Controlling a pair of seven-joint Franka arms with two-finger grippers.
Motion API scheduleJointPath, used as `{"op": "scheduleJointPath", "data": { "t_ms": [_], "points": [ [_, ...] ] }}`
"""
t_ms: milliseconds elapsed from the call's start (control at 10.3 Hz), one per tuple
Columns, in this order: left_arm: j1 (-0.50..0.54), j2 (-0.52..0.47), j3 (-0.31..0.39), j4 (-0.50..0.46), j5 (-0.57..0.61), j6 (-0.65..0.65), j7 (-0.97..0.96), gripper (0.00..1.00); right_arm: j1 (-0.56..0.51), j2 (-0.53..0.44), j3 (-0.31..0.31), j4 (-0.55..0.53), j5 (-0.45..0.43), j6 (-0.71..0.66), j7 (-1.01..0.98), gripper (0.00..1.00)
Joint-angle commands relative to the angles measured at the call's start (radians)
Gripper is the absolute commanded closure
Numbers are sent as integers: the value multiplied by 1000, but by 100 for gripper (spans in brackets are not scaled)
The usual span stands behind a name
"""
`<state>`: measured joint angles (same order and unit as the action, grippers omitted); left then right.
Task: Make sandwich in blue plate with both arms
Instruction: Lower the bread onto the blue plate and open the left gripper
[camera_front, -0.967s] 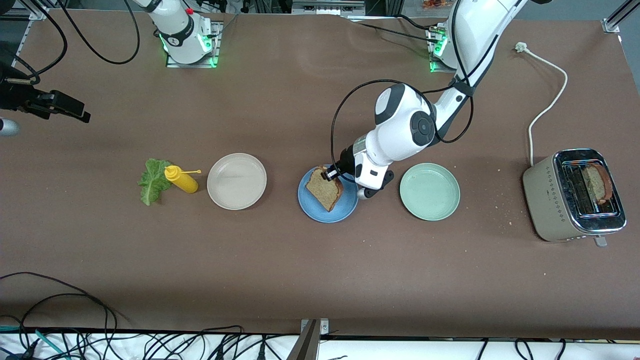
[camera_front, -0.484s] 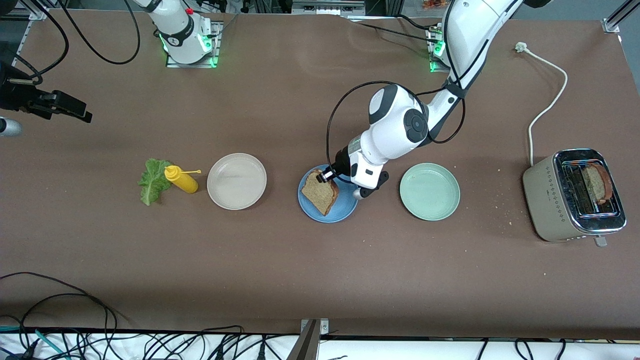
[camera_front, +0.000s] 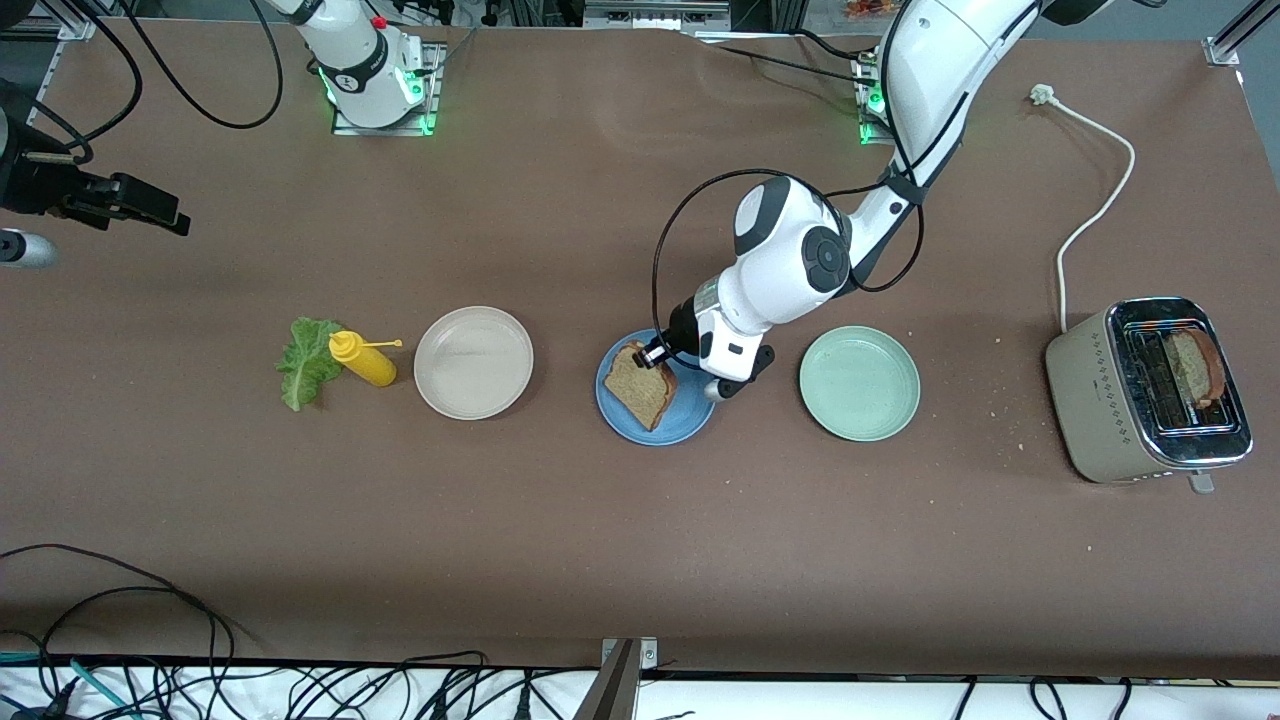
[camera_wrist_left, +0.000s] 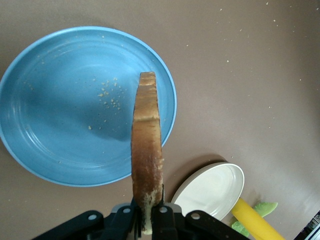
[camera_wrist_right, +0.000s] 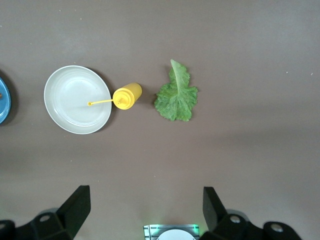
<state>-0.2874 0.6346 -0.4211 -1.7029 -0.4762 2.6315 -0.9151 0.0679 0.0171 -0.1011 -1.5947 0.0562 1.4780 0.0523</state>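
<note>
Brown bread slice (camera_wrist_left: 147, 150): hanging edge-up over the blue plate (camera_wrist_left: 55, 125), possibly touching it.
Left gripper (camera_wrist_left: 148, 222): clamping the slice's end.
Right gripper (camera_wrist_right: 145, 207): waiting, fingers spread, over bare table (camera_front: 560, 540).

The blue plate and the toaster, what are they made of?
The round blue plate looks like smooth plastic: even colour, soft sheen, crumbs lying on it. The boxy toaster seems to be metal: a mirror-shiny silver top and dull beige sides, though the sides could be painted metal or plastic.

No readable text or labels, as far as visible.
</note>
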Motion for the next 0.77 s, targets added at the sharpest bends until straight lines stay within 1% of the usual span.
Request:
{"op": "scheduleJointPath", "data": {
  "t_ms": [0,193,484,580,677],
  "points": [
    [-12,4,7,6,-41,15,22,100,-7,16,0,27,1,-13,-14,0],
    [-12,4,7,6,-41,15,22,100,-5,23,1,22,-1,-16,-15,0],
    [-10,16,8,14,-38,15,24,100,12,95,9,22,-15,11,-15,0],
    [-10,23,9,16,-33,15,24,100,15,95,9,16,-45,48,-15,0],
    [-10,30,9,17,-30,15,25,100,15,95,11,13,-68,56,-15,0]
  ]
}}
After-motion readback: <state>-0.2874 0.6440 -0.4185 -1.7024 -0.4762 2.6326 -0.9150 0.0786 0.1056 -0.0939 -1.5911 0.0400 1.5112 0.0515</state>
